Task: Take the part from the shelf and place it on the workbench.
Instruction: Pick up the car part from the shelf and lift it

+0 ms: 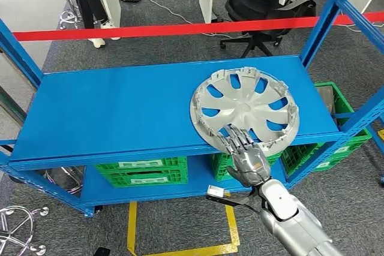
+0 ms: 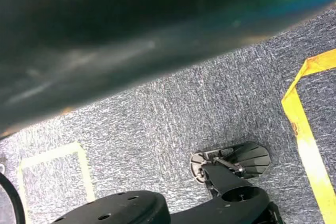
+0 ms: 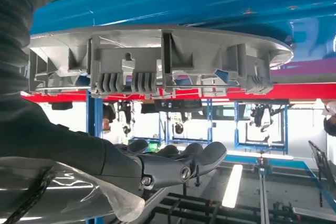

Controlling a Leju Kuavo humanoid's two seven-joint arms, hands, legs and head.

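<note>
Hubcap [image 1: 244, 107] is laid flat on the blue shelf [image 1: 113, 109] | right hand [image 1: 246, 157] fingers [image 1: 235, 139] are spread open over its near rim | nothing is gripped

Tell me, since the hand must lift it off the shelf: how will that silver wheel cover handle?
The wheel cover looks like thin moulded plastic with open cutouts, so probably light and slightly flexible. It lies flat, so it is unlikely to roll. The right hand reaches its near edge, where the small rim clips could snag or snap.
</note>
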